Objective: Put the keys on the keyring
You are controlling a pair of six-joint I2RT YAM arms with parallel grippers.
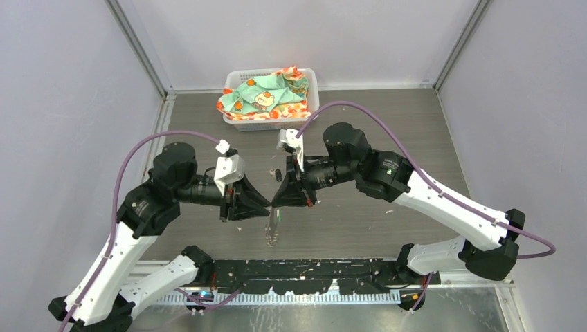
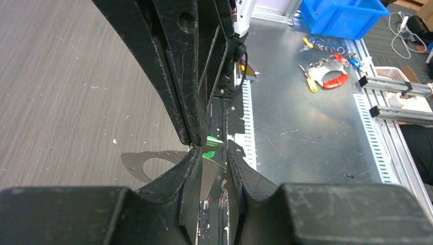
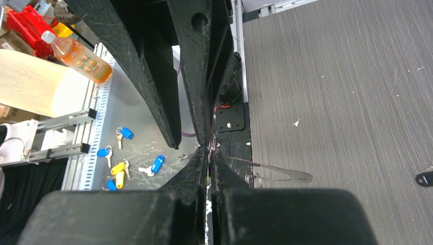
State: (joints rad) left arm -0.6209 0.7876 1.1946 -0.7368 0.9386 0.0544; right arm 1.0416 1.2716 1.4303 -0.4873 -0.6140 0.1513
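My two grippers meet tip to tip above the middle of the table. My right gripper is shut on the keyring, a thin silver-grey loop that hangs below it. The keyring also shows in the left wrist view and in the right wrist view. The green-headed key sits at the ring, between the fingertips of my left gripper, whose jaws stand a little apart. The black-headed key lies on the table beyond the grippers.
A white basket holding a patterned cloth stands at the back centre. Off the table's near edge are a metal rail, spare keys with blue and yellow tags, a bottle and a blue bin.
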